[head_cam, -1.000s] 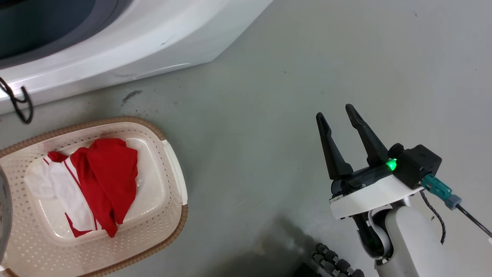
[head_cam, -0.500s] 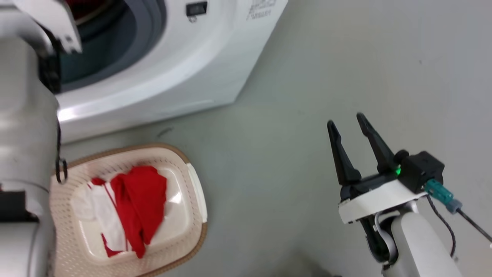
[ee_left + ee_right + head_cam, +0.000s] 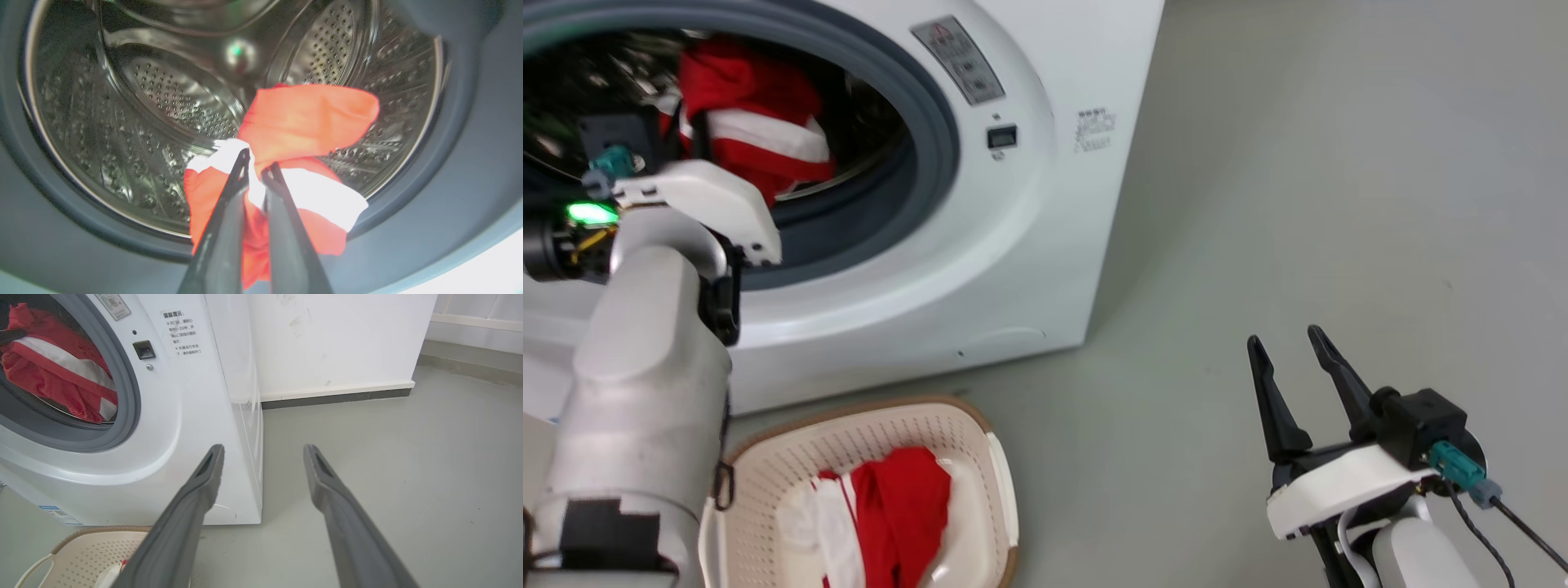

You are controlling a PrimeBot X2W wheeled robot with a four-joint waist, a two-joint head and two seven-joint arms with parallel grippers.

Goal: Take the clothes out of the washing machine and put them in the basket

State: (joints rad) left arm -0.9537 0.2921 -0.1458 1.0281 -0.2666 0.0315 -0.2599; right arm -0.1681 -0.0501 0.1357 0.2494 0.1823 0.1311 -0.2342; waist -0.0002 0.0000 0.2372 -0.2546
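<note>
The washing machine (image 3: 1013, 212) stands open, its grey-rimmed porthole facing me. In the steel drum (image 3: 122, 106), my left gripper (image 3: 258, 160) is shut on the white band of a red garment (image 3: 310, 118), which hangs bunched from the fingertips just inside the porthole. The head view has this garment (image 3: 747, 122) beyond my left wrist (image 3: 694, 200). Another red and white garment (image 3: 898, 506) lies in the cream basket (image 3: 984, 429) on the floor in front of the machine. My right gripper (image 3: 1290, 347) is open over bare floor, to the right of both.
The grey floor (image 3: 1298, 163) spreads to the right of the machine. A white wall with a dark skirting strip (image 3: 335, 398) runs behind it. The basket's handle (image 3: 39, 567) sits low at the left in the right wrist view.
The head camera has swung up from the basket to the washer's porthole. My left arm has come into view, reaching into the drum. The right gripper stays open.
</note>
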